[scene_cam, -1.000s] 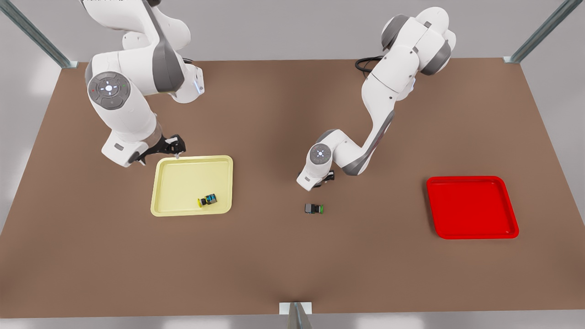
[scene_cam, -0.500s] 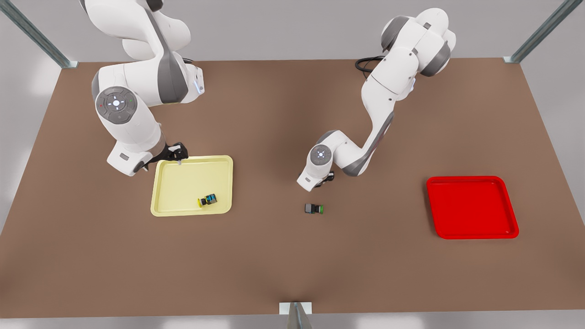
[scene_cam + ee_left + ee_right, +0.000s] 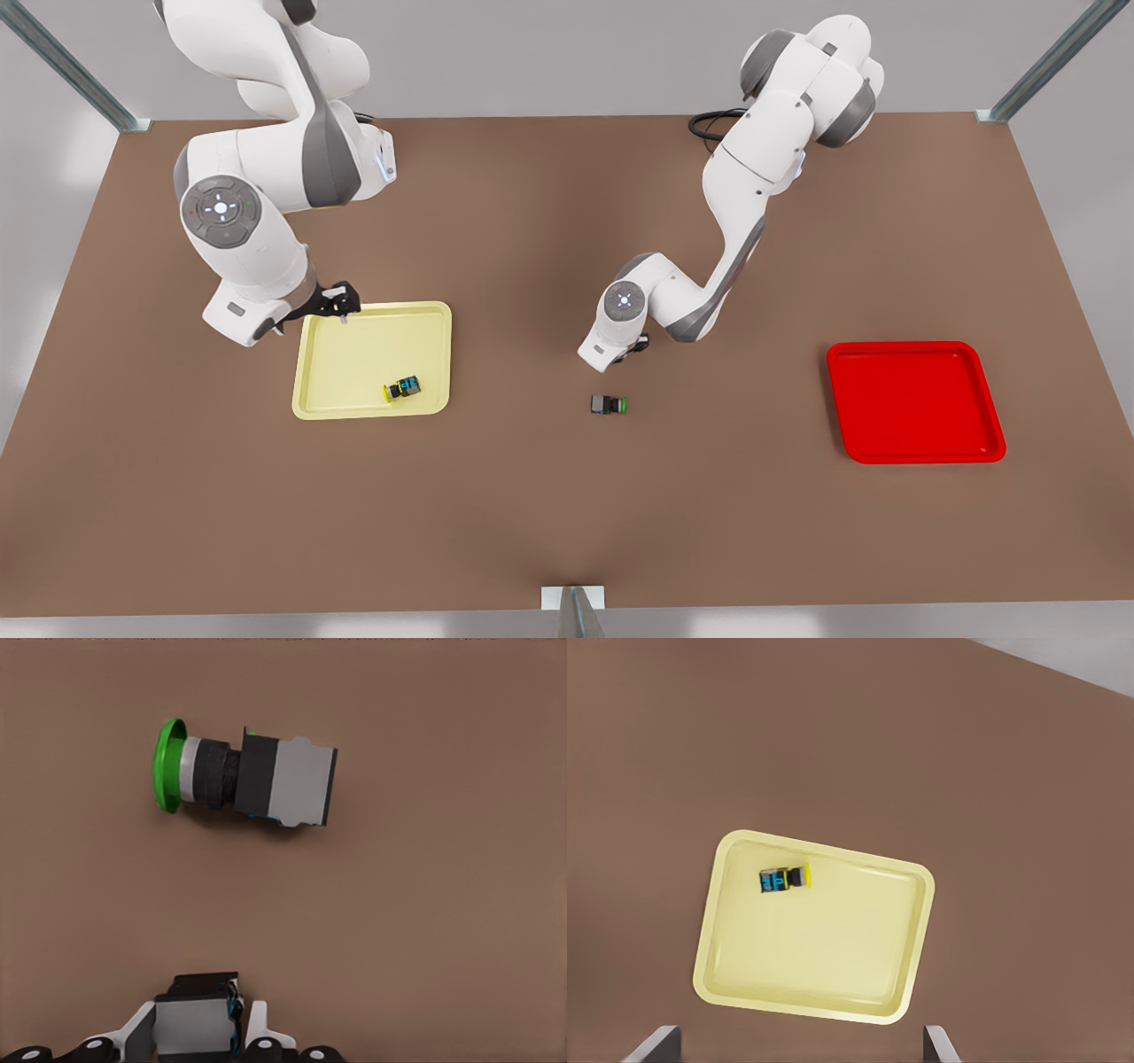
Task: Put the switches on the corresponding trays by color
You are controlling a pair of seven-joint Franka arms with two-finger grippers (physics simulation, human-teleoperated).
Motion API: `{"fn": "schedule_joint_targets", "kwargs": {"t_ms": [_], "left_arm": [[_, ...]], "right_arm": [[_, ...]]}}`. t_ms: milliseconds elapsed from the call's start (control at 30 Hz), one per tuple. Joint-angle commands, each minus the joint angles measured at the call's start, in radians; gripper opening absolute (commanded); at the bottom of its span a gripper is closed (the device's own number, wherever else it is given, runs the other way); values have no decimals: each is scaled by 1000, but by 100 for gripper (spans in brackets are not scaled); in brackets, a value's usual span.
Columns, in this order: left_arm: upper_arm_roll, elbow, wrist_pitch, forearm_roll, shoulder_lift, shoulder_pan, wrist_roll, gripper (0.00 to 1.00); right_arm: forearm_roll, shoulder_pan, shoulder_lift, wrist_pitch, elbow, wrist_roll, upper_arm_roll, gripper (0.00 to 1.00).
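The left pincer (image 3: pixel 197 1028), clamped on a grey-bodied switch (image 3: pixel 193 1020), hovers near the green-capped switch (image 3: pixel 609 405); the right pincer (image 3: pixel 341 301), fingers apart, overlooks the pale yellow tray (image 3: pixel 726 957).

Yellow-capped switch (image 3: pixel 403 387) lies inside yellow tray (image 3: pixel 354 354), at the front view's left. Green-capped switch (image 3: pixel 609 405) lies on table (image 3: pixel 532 496), between that tray and red tray (image 3: pixel 912 403).

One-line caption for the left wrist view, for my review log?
Left pincer shut on a switch, with the green switch lying on its side on the brown table.
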Motion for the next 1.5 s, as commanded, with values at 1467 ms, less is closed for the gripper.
{"fn": "schedule_joint_targets", "kwargs": {"t_ms": [1467], "left_arm": [[-281, -148, -224, 17, -299, 905, 758, 52]], "right_arm": [[-5, -3, 14, 3, 0, 1, -2, 100]]}}
